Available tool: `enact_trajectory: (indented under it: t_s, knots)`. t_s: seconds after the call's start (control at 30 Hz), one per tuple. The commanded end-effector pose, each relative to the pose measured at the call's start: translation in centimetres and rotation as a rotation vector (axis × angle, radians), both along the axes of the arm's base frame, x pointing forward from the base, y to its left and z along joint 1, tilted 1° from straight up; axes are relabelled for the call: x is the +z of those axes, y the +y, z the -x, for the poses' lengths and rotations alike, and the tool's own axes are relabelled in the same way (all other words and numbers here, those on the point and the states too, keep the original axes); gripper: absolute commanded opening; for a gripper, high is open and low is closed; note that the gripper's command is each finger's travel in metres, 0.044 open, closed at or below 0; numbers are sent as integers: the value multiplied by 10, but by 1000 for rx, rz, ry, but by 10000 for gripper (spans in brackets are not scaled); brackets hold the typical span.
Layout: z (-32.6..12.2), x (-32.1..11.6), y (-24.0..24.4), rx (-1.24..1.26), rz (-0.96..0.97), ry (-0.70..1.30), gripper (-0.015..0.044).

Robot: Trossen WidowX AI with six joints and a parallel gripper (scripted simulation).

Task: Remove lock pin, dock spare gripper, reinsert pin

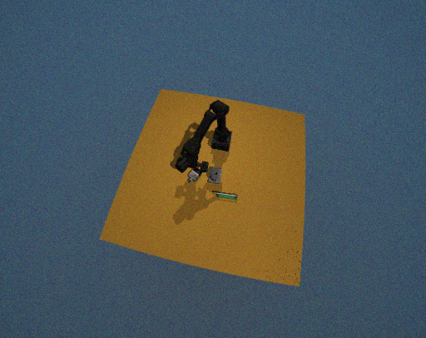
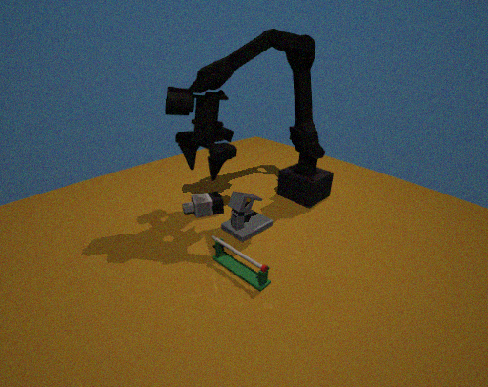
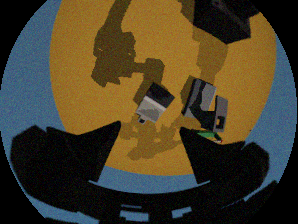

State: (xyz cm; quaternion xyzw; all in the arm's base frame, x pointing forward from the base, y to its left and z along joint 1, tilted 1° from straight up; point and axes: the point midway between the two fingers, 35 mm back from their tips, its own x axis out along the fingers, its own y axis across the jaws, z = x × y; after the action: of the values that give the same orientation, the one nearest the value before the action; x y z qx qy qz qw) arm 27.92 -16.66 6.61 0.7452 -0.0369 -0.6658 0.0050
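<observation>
The spare gripper (image 1: 194,175) (image 2: 202,205) (image 3: 151,109), a pale grey block with a black end and a small spigot, lies on its side beside the mount. The grey mount (image 1: 215,180) (image 2: 260,227) (image 3: 207,92) stands on its flat base, with a tilted upper part. No pin shows through it. The lock pin (image 2: 239,253), a pale rod with a red end, lies along the top of the green rack (image 1: 226,196) (image 2: 239,270) (image 3: 206,134). My gripper (image 2: 202,174) (image 3: 151,127) is open and empty, pointing down above the spare gripper, with a gap between them.
The arm's dark base block (image 1: 221,141) (image 2: 305,185) (image 3: 222,21) stands behind the mount. The orange table (image 1: 263,225) (image 2: 344,295) carries everything. The mount is close to the black end of the spare gripper, and the rack lies on the mount's other side.
</observation>
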Motion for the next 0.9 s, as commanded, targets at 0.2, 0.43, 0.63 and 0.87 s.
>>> enact_trajectory:
  t_s: [0.2, 0.43, 0.63, 0.87]
  knots:
    - [-2, 1, 0, 1042, 345, -86, 440]
    - [-1, 5, 0, 1514, 593, -43, 440]
    - [0, 9, 1, 1819, 766, 37, 440]
    - [2, 13, 2, 2155, 979, 186, 440]
